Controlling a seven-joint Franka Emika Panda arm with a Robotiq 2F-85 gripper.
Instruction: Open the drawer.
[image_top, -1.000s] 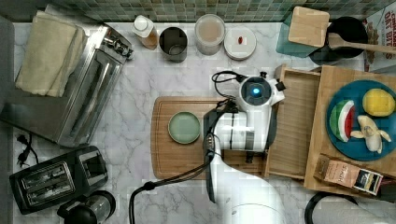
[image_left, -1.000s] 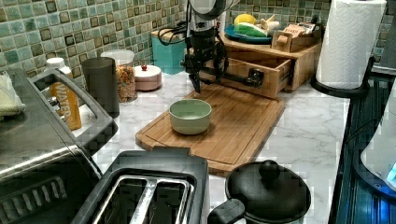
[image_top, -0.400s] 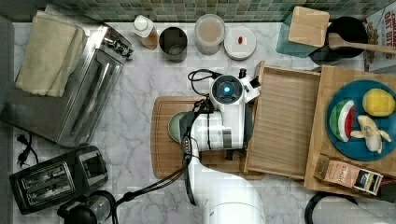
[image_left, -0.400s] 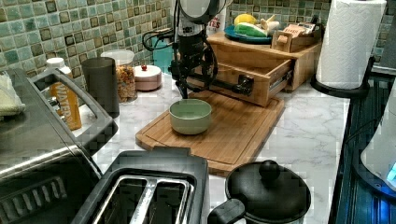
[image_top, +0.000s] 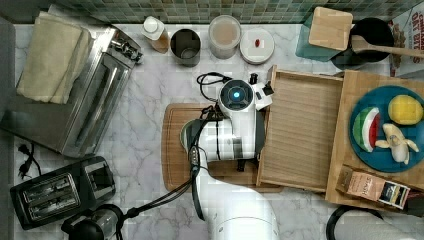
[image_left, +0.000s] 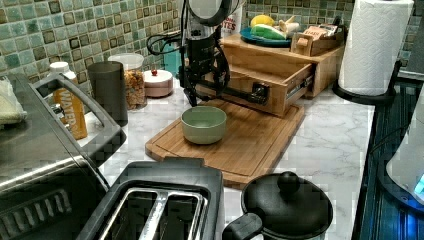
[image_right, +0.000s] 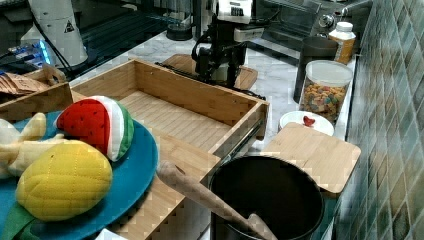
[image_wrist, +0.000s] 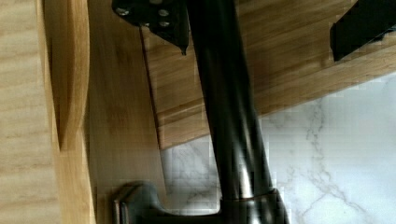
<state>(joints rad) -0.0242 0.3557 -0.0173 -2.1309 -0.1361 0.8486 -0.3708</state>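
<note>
The robot's black pincer (image_left: 206, 92) hangs down at the front of the wide, shallow, light-wood drawer (image_top: 306, 131). In the wrist view the long black bar handle (image_wrist: 231, 126) runs between two black fingers (image_wrist: 161, 21), one on each side. They are spread wide open and do not press on the bar.

The drawer is pulled far out of its light-wood box (image_left: 320, 65). Its plain plank bottom lies open in the top view and the right view. The drawer front hangs over the darker bamboo cutting board (image_top: 175, 150) on the white marble counter (image_top: 145, 90).

A pale green bowl (image_left: 203, 124) sits on that board, just beside the pincer in the left view.

On top of the box rests a round blue plate (image_top: 365, 155) with a toy watermelon slice (image_top: 366, 128), a toy lemon (image_top: 405, 109) and a toy banana (image_top: 396, 142).

Farther off, along the tiled wall, stand a dark cup (image_top: 185, 47), a clear jar of cereal (image_right: 320, 97) and a black pot (image_right: 265, 200).
</note>
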